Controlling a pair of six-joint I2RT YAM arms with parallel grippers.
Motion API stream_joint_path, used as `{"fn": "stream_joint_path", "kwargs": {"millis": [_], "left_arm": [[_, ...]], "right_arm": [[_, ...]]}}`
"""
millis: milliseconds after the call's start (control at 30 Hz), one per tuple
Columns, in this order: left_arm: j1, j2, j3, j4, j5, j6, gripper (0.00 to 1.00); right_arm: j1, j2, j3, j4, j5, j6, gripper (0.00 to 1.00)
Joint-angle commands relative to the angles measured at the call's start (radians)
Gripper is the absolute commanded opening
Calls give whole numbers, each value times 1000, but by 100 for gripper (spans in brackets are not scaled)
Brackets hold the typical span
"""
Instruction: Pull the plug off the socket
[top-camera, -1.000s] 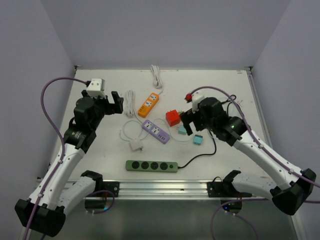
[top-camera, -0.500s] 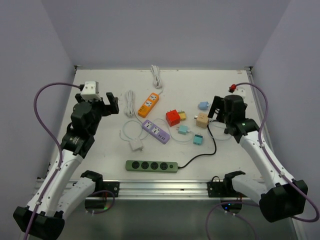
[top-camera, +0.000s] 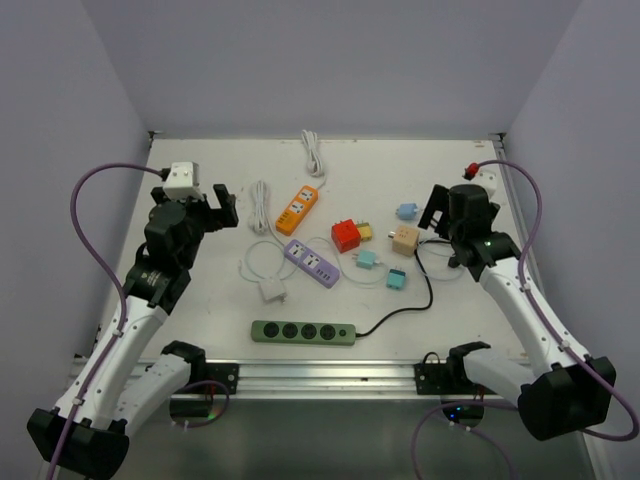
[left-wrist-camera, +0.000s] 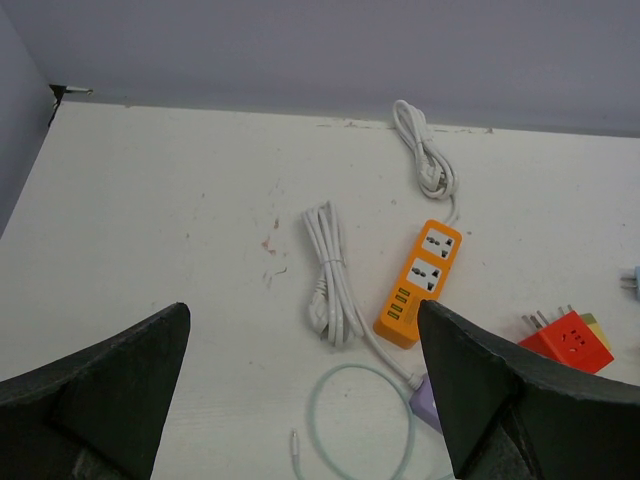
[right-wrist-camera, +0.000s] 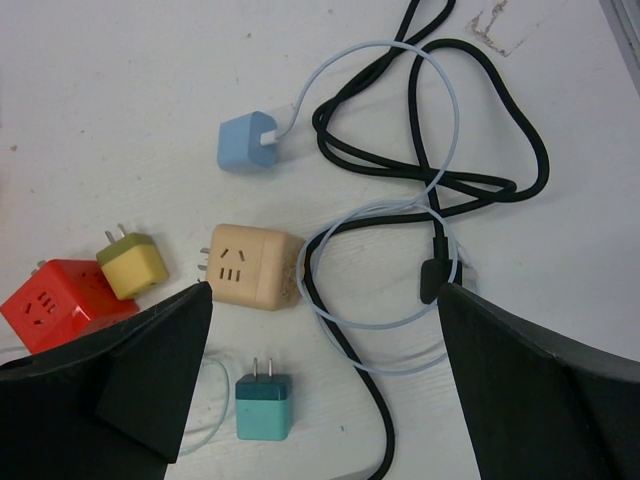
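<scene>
One white counter (top-camera: 200, 290) carries everything. Two black-and-white arms rise from its near edge. The left arm (top-camera: 160, 265) reaches over the left side, and the left jaws stand spread wide with nothing between them, above a coiled white cord (left-wrist-camera: 328, 275). The right arm (top-camera: 520, 300) reaches over the right side. The right jaws are likewise spread wide and empty, hanging over a cluster of small adapters.

Nearest the arms lies a long green power strip (top-camera: 303, 331), its black cable (top-camera: 429, 288) running off to the right. Beyond it, a purple power strip (top-camera: 311, 263) lies at a slant, and farther back sits an orange power strip (left-wrist-camera: 420, 285).

To the right of the purple strip is a red cube socket (top-camera: 345, 236), with a yellow-green plug block (right-wrist-camera: 133, 264) that seems to touch it, though I cannot tell whether it is plugged in. A tan cube socket (right-wrist-camera: 250, 266) rests just right of those.

The light blue plug (right-wrist-camera: 246, 141), on a thin pale cable, lies flat on the counter just beyond the tan cube socket, clear of it and seated in nothing. A small teal plug (right-wrist-camera: 263, 405) lies on the near side of the tan cube, prongs bare.
</scene>
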Motion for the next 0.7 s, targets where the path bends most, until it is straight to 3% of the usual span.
{"fn": "stream_joint_path", "kwargs": {"millis": [0, 500, 567, 667], "left_arm": [[-3, -7, 3, 31, -22, 6, 100], [-3, -5, -2, 35, -17, 9, 100], [-3, -5, -2, 35, -22, 12, 100], [-3, -5, -2, 35, -29, 12, 100]], "right_arm": [[5, -50, -4, 44, -9, -6, 99], [5, -67, -13, 45, 29, -3, 99], [5, -64, -3, 29, -1, -12, 95], [5, -67, 4, 33, -6, 2, 98]]}}
